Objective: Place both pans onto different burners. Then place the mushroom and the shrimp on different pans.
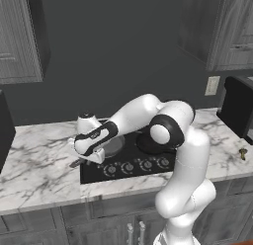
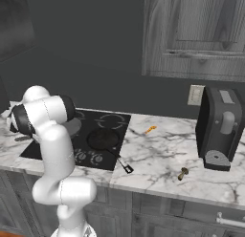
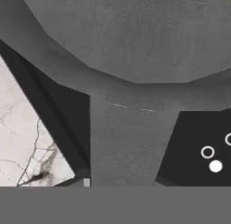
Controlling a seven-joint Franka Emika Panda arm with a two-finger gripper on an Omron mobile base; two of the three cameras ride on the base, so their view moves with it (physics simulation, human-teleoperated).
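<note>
I have the wide dull-grey skillet [image 3: 135,38] on the black glass cooktop [image 1: 148,162] at centre-left, its short handle [image 3: 128,146] running into my end effector [image 1: 88,157], narrowed on it to steer the skillet over a burner.

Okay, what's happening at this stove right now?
The arm is bent low over the left side of the cooktop, its end effector at the short handle of the grey skillet, seemingly gripping it. The black pan already sits on a front burner. The shrimp and the mushroom lie on the marble counter to the right, both untouched.
</note>
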